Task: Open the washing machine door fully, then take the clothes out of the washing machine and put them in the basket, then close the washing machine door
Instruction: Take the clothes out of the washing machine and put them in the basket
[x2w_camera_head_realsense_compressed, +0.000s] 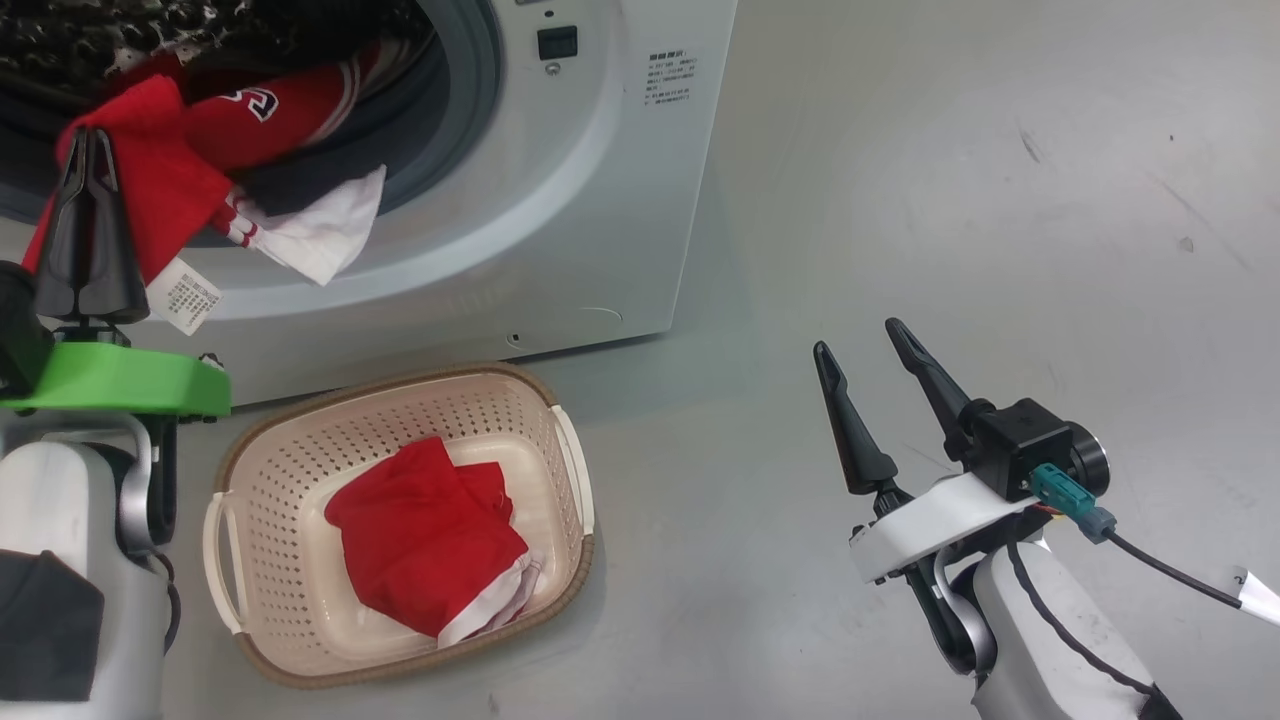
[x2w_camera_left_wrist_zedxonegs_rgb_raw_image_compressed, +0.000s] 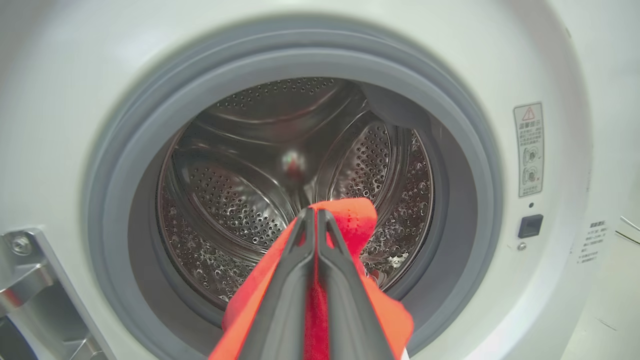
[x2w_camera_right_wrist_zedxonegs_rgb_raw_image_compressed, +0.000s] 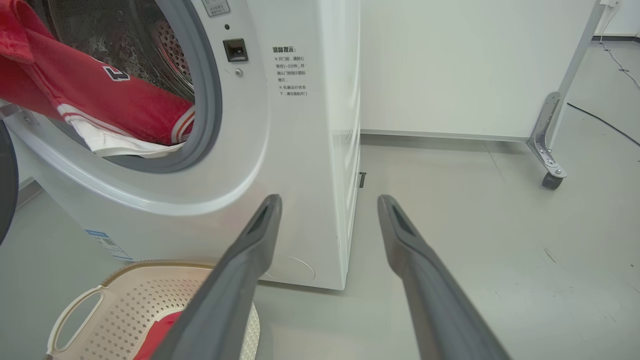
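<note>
- Head view: our left gripper, fingers pressed together, pinches a red garment. Its length runs from the washing machine mouth out over the lip. Another red piece lies in the basket below.
- Left wrist view: the pinched fabric drapes downward before the drum.
- Right wrist view: our right gripper stands spread above the floor, beside the basket.

The floor is smooth pale grey, evenly lit with a soft sheen, and carries a few dark scuffs (small ones, scattered). In the right wrist view a plain white panel stands at its far edge on an angled metal leg ending in a caster. A thin black cable runs over the floor beyond that leg.
</note>
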